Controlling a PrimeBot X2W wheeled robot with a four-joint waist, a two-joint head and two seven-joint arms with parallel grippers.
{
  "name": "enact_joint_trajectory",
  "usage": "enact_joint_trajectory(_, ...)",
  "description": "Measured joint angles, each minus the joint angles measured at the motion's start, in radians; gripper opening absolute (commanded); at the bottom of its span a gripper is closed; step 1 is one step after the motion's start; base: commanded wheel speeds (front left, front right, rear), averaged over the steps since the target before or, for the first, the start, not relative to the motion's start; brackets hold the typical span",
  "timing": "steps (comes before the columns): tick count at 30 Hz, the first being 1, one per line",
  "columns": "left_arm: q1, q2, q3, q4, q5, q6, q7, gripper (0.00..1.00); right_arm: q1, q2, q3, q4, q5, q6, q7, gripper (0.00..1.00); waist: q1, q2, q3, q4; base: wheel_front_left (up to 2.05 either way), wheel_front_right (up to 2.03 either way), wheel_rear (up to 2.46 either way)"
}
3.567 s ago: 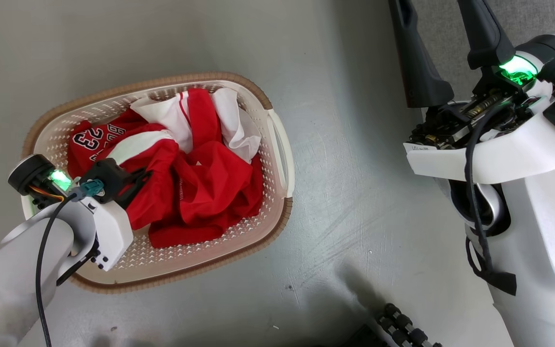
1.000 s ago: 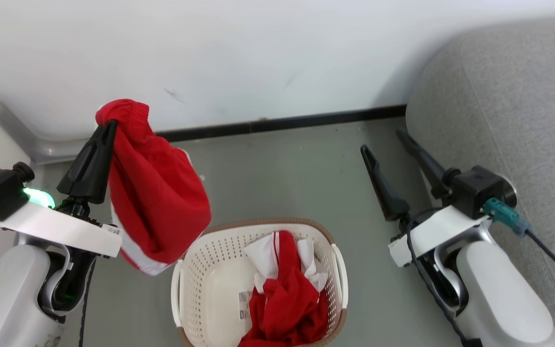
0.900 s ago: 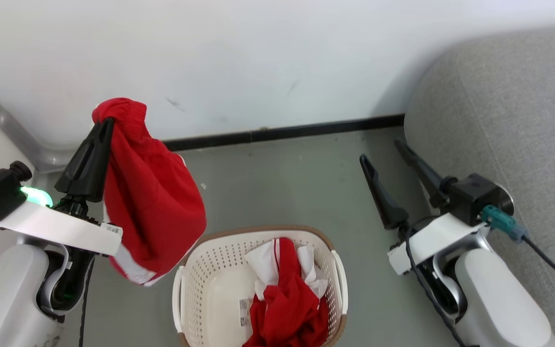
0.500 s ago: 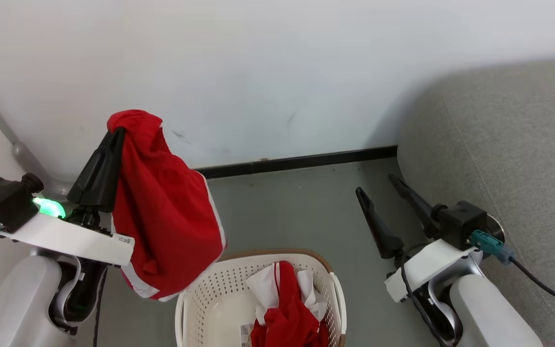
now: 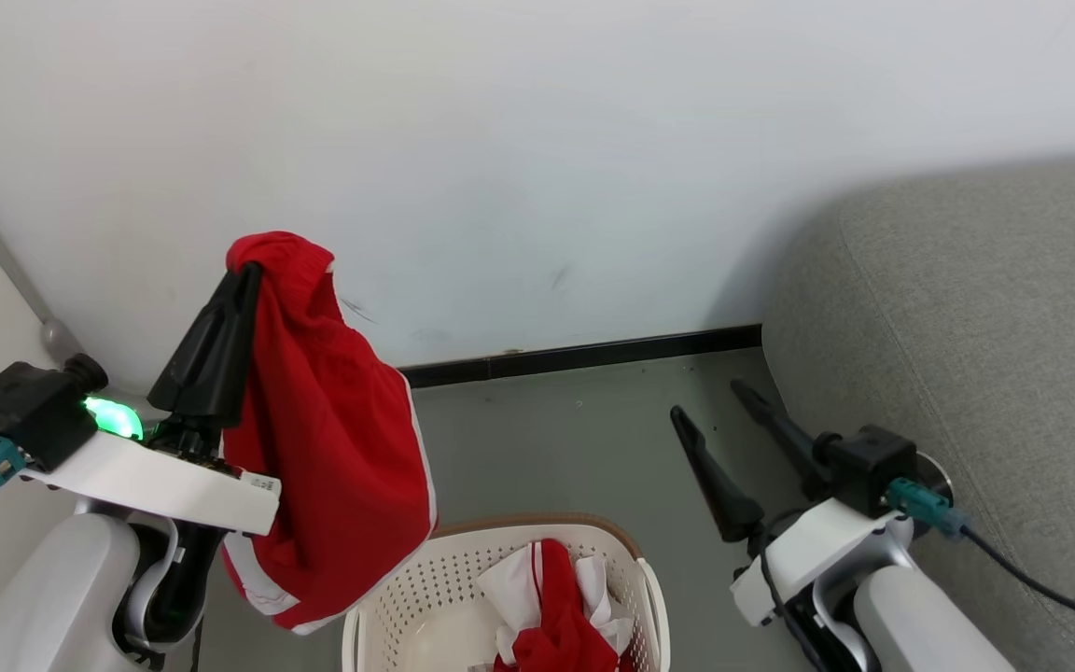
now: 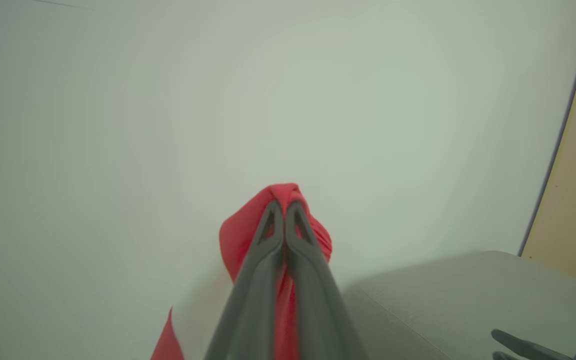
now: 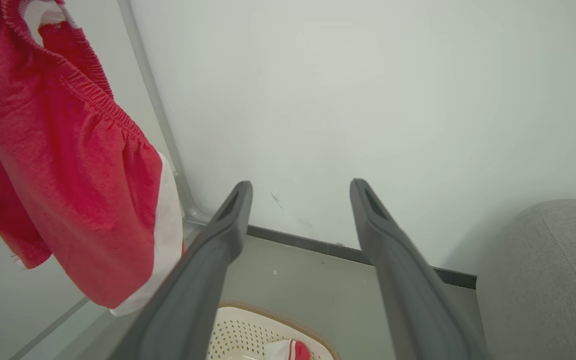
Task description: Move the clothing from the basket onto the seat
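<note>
The left gripper [image 5: 246, 275] is pressed shut on the elastic waistband of a pair of red shorts [image 5: 332, 448] and holds them up high in front of the white wall [image 5: 537, 140]. The shorts hang free, their white-trimmed hem near the left rim of the basket [image 5: 407, 597]. The basket stands on the grey floor [image 5: 575, 439] with more red and white clothing [image 5: 551, 607] bunched inside. The right gripper [image 5: 709, 403] is spread wide and holds nothing, just beside the grey seat [image 5: 985, 327].
</note>
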Motion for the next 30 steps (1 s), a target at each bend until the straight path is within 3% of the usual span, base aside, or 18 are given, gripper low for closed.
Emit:
enact_joint_trajectory(19, -0.046, -0.008, -0.114, -0.112, 0.067, -0.003, 0.065, 0.0, -0.005, -0.001, 0.254, -0.044, 0.141, 0.0, 0.0, 1.0, 0.0, 0.0, -0.004, -0.012, 0.0, 0.0, 0.0)
enact_joint_trajectory(30, -0.095, -0.042, -0.19, -0.18, 0.095, -0.02, 0.1, 0.0, -0.055, -0.002, 0.283, -0.056, 0.142, 0.0, 0.0, 1.0, 0.0001, 0.0, -0.002, -0.026, 0.0, 0.0, 0.0)
